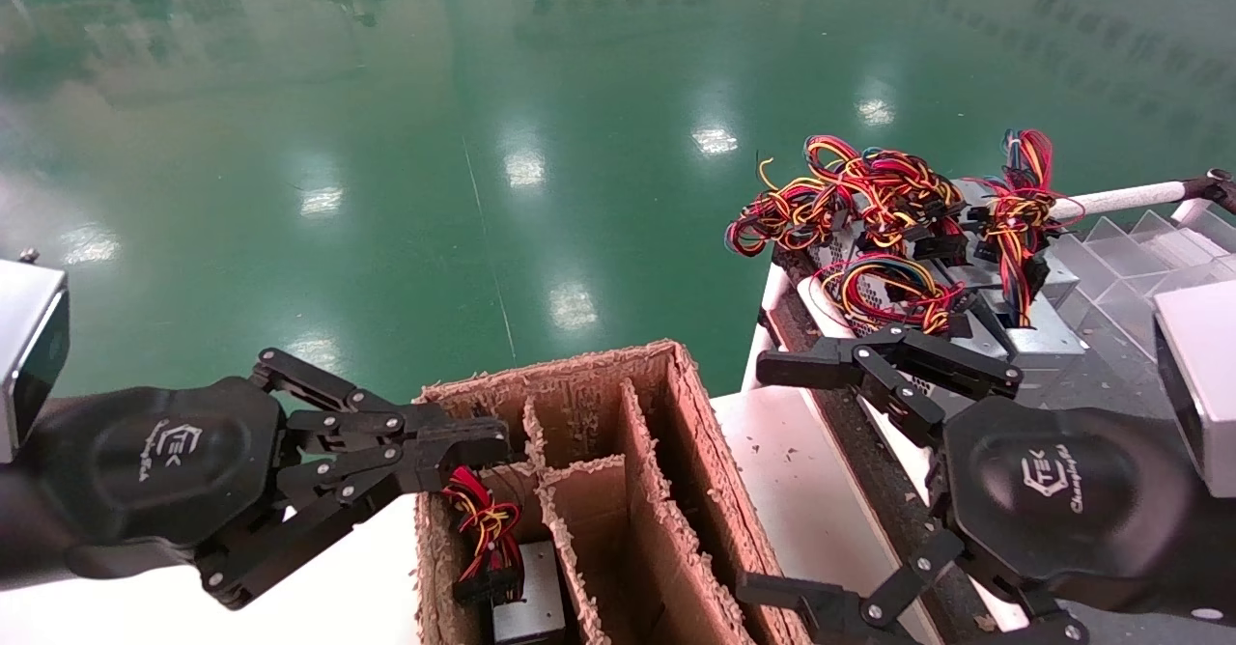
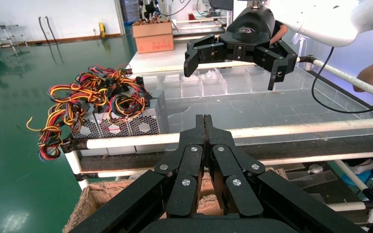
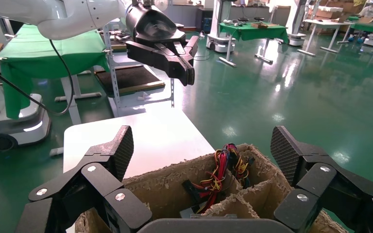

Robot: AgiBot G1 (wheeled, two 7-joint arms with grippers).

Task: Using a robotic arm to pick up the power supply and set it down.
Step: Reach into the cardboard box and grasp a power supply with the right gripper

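The power supply (image 1: 526,602) sits in the cardboard box's (image 1: 676,490) left compartment. Above that box's left rim, the left gripper (image 1: 473,447) hovers, jaws together, empty. The right gripper (image 1: 772,476) hangs beside the box's right wall, jaws wide apart.

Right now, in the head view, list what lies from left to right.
Left gripper, shut → cardboard box with a power supply in its left compartment → right gripper, open → pile of power supplies with coloured wires, farther back on the right.
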